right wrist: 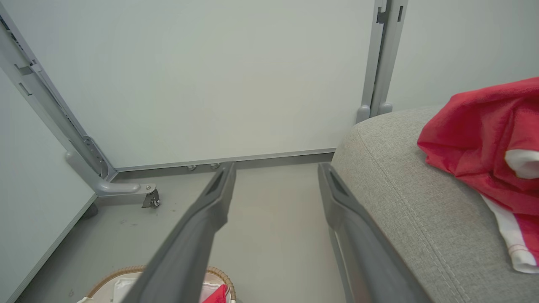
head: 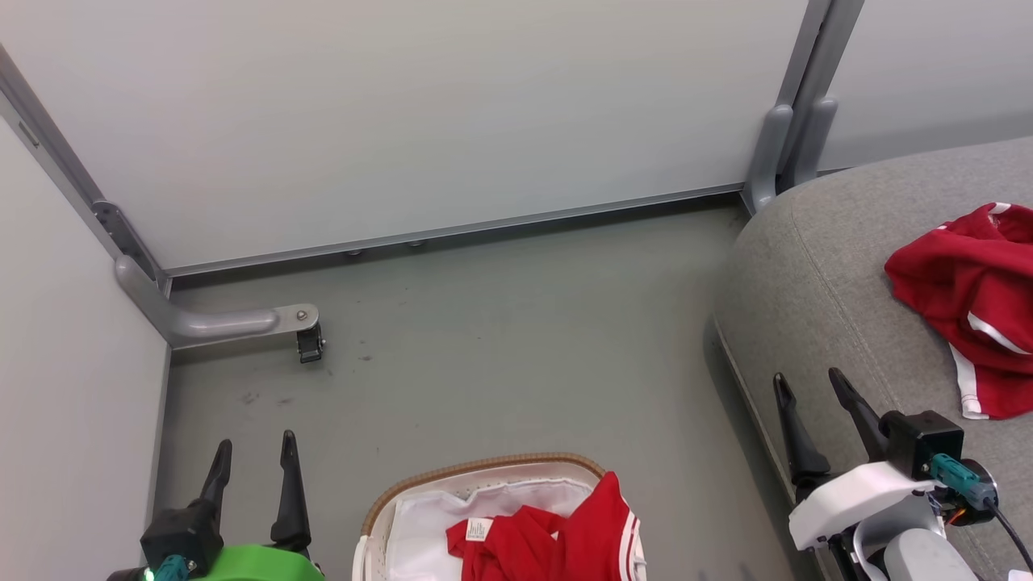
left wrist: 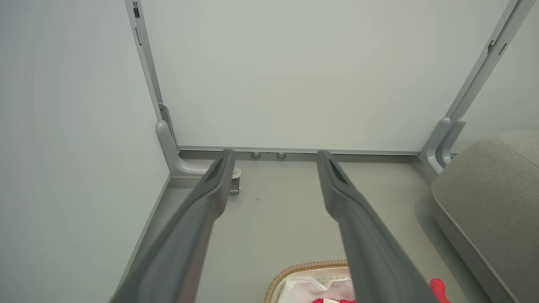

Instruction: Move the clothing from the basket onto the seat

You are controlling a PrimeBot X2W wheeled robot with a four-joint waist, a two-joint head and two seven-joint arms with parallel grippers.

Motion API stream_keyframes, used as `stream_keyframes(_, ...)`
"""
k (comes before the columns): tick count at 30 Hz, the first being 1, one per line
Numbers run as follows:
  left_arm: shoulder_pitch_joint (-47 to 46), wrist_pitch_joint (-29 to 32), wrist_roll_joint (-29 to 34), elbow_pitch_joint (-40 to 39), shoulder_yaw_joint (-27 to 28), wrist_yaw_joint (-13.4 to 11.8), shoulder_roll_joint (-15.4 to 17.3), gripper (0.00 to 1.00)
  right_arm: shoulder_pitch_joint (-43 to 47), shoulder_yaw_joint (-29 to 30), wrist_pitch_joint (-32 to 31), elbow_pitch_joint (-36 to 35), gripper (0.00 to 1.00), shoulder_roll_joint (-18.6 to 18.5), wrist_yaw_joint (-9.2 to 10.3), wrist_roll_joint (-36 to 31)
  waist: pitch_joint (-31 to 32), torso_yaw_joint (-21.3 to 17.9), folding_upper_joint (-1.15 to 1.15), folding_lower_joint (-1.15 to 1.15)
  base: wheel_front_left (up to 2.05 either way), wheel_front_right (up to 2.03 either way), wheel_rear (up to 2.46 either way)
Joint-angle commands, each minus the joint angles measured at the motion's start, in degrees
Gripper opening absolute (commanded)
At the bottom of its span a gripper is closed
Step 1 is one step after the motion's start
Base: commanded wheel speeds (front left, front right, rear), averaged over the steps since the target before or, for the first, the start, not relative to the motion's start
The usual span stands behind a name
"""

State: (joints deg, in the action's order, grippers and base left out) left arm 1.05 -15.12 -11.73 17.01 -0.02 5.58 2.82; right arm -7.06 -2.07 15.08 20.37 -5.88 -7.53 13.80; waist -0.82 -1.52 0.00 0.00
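The white basket with a brown woven rim stands on the floor at the bottom middle of the head view. Red clothing with white stripe trim and a small label lies in it on a white liner. Another red garment lies on the grey seat at the right. My left gripper hovers open left of the basket, holding nothing. Over the seat's left edge, my right gripper stands open and empty. The basket rim, the seat and the garment on it show in the wrist views.
Pale partition walls close the back and left. A grey metal foot with a caster juts onto the floor at the left, and a grey post base stands at the seat's far corner. Grey floor lies between basket and wall.
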Motion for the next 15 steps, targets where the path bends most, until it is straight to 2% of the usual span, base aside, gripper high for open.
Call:
stream_keyframes(1, 1.02, -0.04, -0.96, -0.10, -0.21, -0.12, 0.16, 1.00, 0.78, 0.07, 0.12, 0.01, 1.00, 0.11, 0.08, 0.16, 0.06, -0.07, 0.00, 0.00, 0.00, 0.00, 0.00)
stream_keyframes(8, 0.33, -0.04, -1.72, 0.73, -2.59, 0.14, 0.16, 1.00, -0.86, -0.47, 0.12, -0.63, 1.00, 0.29, 0.08, 0.25, -1.67, -1.14, 0.00, 0.00, 0.00, 0.00, 0.00)
stream_keyframes(15, -4.95, -0.03, -2.69, 4.20, -9.45, 0.99, 0.17, 1.00, -5.08, -1.48, 0.12, -3.16, 1.00, 0.77, 0.08, 1.28, -8.94, -3.47, 0.00, 0.00, 0.00, 0.00, 0.00)
